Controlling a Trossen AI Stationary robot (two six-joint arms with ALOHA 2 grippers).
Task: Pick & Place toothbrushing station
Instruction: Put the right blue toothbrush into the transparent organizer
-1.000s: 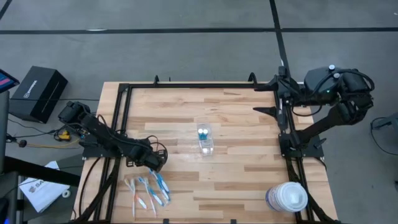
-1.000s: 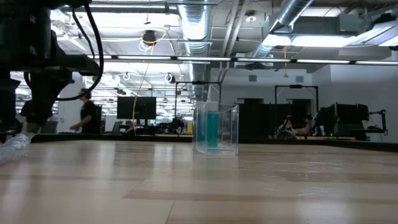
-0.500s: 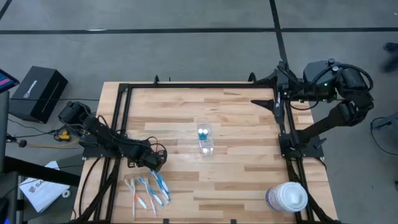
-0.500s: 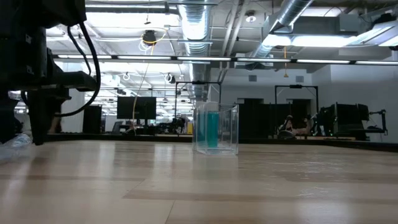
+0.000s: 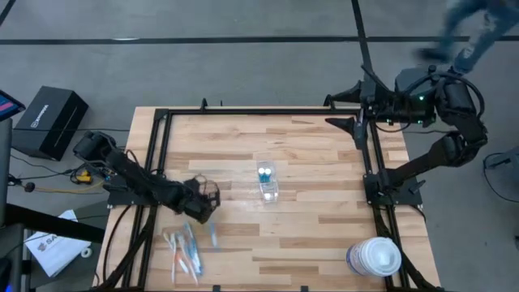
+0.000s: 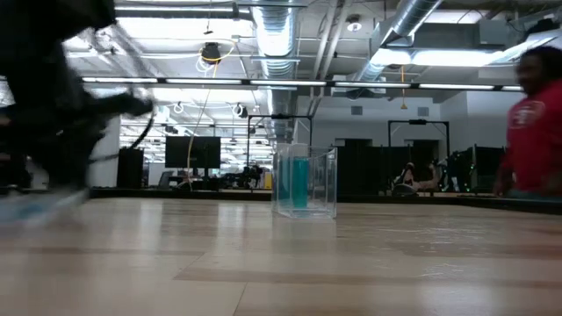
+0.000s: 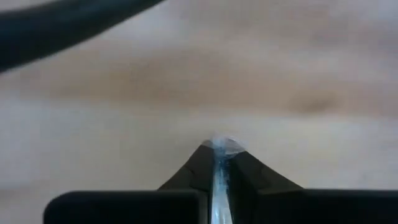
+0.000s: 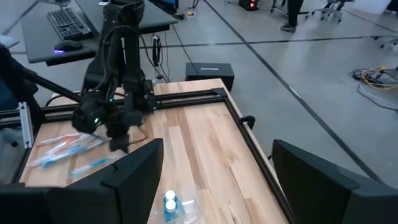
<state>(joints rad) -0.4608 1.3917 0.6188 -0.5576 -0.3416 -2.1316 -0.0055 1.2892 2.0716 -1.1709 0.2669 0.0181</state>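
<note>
The bench point(image 5: 308, 162) is a butcher-block top of pale wooden strips, framed along its left, far and right edges by black metal rails.

Near the front-left corner lies a loose cluster of slim plastic toothbrushes point(image 5: 185, 251), orange, white and blue, roughly parallel to one another. One blue toothbrush point(image 5: 212, 235), just apart on the cluster's right, is held in the left gripper.

The left gripper point(image 5: 203, 203) sits low over the wood just behind that cluster, on the left half of the bench. In the left wrist view its two dark fingers point(image 7: 245, 171) are pressed together on a thin, pale, translucent sliver point(image 7: 219, 180) standing in the slit between them; that sliver belongs to the blue toothbrush.

At the middle of the bench stands the small clear plastic cup point(image 5: 267, 182), upright, squarish and thin-walled. Two teal tubes point(image 6: 299, 182) stand inside it, their round white caps showing from above.

The right gripper point(image 5: 350, 113) hangs over the far-right corner, above the right rail, its broad dark fingers point(image 8: 130, 177) spread wide and holding nothing.

At the front-right corner sits a round tub with a white lid point(image 5: 375, 256).

Behind the bench, a person in a red top point(image 6: 534, 123) stands on the right of the low view.
</note>
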